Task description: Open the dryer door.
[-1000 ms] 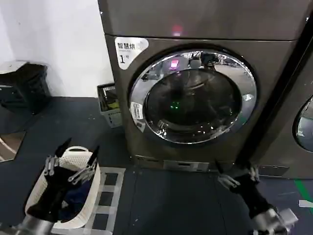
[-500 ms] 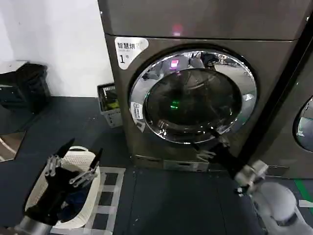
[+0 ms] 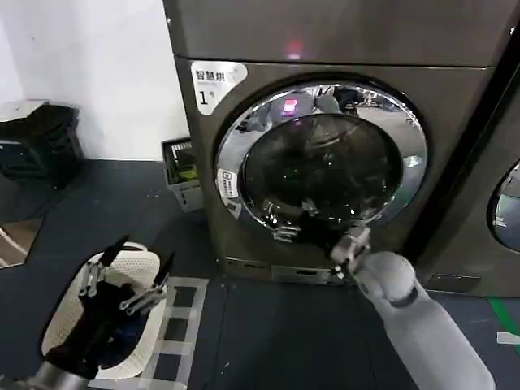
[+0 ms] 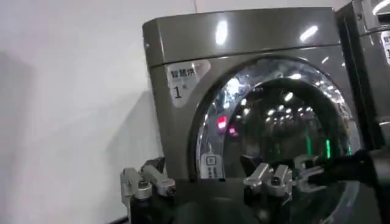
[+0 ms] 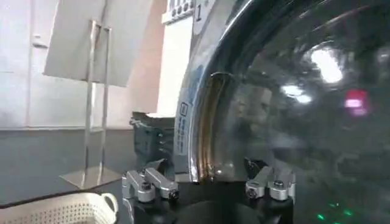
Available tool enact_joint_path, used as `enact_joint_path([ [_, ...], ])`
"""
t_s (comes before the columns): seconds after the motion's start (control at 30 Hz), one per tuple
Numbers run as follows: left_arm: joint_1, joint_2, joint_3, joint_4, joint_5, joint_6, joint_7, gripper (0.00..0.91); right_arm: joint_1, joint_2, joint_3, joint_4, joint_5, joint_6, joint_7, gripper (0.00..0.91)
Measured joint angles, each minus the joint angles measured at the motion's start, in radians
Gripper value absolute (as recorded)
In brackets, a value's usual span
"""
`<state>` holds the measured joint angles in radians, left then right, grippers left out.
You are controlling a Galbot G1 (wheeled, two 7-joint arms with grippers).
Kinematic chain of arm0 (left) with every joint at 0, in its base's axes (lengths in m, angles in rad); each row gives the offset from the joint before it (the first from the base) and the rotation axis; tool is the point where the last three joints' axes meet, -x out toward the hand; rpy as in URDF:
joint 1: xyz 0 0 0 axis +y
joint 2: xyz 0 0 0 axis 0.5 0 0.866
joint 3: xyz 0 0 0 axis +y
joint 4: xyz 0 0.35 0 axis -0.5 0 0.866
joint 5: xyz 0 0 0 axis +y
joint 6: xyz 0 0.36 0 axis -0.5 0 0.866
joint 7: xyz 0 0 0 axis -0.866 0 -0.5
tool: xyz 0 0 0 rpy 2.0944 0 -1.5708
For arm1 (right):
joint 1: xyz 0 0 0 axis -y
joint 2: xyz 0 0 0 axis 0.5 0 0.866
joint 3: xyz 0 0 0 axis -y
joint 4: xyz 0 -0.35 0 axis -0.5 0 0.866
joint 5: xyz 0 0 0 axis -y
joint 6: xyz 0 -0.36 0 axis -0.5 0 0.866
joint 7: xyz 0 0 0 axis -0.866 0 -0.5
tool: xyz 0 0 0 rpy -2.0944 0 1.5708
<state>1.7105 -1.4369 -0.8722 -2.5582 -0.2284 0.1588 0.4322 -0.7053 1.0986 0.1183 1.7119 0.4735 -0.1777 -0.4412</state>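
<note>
Dark flooring (image 3: 268, 325) runs up to a white wall (image 3: 97, 73) on my left, and against it stands the dryer (image 3: 341, 41), a grey-brown front-loader with a white sticker marked "1" (image 3: 216, 83) at its upper left corner. Its door (image 3: 321, 158) sits flat in the front panel, chrome ring around dark glass, with a small white sticker on the rim (image 3: 227, 184) at the lower left. A second dark machine (image 3: 496, 203) stands on the right with part of its round door showing.

I have the right gripper (image 3: 294, 224) up at the lower part of the door ring, its fingers spread; in the right wrist view the gripper (image 5: 210, 176) straddles the inner edge of the chrome rim with its two finger bases apart on either side. I cannot tell whether it touches the rim.

My left gripper (image 3: 134, 272) hangs low on the left, fingers spread wide and holding nothing, over a white laundry basket (image 3: 61, 325) with dark cloth inside. A small crate (image 3: 183, 175) stands by the dryer's left side, and a black bin (image 3: 41, 146) stands further left.
</note>
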Motion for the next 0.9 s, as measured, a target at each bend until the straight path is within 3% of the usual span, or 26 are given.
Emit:
enact_joint_path([
  [0.5,0.006,-0.005,0.008,0.002,-0.005,-0.044,-0.001,0.907,0.154,0.072,-0.101,-0.151,-0.001,0.005,-0.018,0.907],
  [0.9,0.007,0.003,0.014,-0.008,0.005,-0.023,-0.008,0.907,0.213,0.133,-0.141,-0.232,0.017,-0.001,-0.056,0.907],
])
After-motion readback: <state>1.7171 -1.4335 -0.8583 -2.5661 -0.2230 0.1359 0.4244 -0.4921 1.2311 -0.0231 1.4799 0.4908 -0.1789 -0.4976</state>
